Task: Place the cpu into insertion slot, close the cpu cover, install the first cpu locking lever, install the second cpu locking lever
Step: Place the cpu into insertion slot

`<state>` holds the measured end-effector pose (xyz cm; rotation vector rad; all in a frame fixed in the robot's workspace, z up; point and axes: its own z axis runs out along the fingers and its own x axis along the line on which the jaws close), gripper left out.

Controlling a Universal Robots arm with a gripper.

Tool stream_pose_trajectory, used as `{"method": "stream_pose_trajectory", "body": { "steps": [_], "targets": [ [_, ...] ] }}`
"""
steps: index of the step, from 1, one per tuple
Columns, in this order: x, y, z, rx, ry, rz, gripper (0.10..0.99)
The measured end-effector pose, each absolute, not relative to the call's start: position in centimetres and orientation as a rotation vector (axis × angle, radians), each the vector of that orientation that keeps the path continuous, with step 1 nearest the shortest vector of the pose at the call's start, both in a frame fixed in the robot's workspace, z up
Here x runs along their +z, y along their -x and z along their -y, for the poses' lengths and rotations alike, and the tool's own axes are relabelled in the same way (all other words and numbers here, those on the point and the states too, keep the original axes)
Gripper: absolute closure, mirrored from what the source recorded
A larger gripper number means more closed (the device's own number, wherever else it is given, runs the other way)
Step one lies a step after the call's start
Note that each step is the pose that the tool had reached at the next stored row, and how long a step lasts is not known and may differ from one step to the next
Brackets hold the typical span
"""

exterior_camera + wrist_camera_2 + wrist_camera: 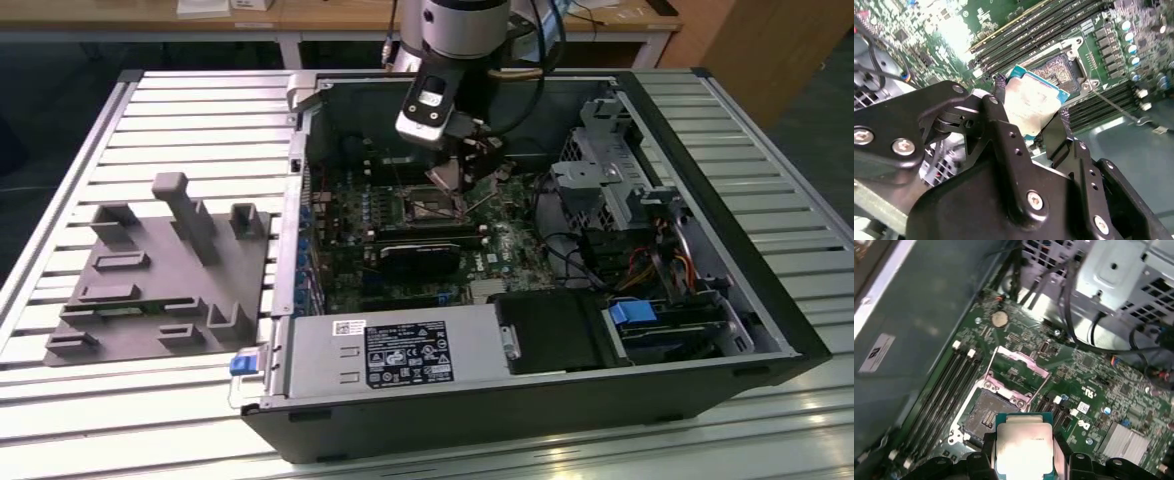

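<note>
The black two-fingered gripper point(1030, 114) is closed to the width of the small flat square cpu with a silvery metal top point(1024, 446), pinching it by two opposite edges. The chip hangs close over, and partly to one side of, the square insertion slot with dark centre and silvery rim point(985, 412). The slot is set in the green circuit board point(1089, 390) inside the open black computer case point(534, 420). The thin silvery cpu cover frame point(1019, 367) stands swung open beyond the socket. To do this step well, the chip should be squared to the rim, kept level and lowered straight, never slid across the contacts.
</note>
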<state>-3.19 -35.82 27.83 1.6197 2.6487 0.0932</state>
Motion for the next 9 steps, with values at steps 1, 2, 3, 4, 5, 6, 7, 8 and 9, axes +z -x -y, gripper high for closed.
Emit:
{"method": "stream_pose_trajectory", "body": {
  "steps": [1, 2, 3, 4, 5, 6, 7, 8, 9],
  "targets": [
    [27.77, 3.18, 35.82, 0.093, -1.643, -2.634, 0.549],
    [27.73, 3.19, 35.82, 0.092, -1.666, -2.618, 0.549],
    [27.67, 3.19, 35.82, 0.092, -1.692, -2.601, 0.549],
    [27.62, 3.19, 35.82, 0.091, -1.715, -2.586, 0.549],
    [27.57, 3.19, 35.82, 0.091, -1.738, -2.570, 0.549],
    [27.51, 3.19, 35.82, 0.090, -1.761, -2.554, 0.549],
    [27.46, 3.19, 35.82, 0.089, -1.783, -2.537, 0.549],
    [27.42, 3.19, 35.82, 0.089, -1.806, -2.521, 0.549],
    [27.37, 3.18, 35.82, 0.088, -1.828, -2.504, 0.549]
  ]
}}
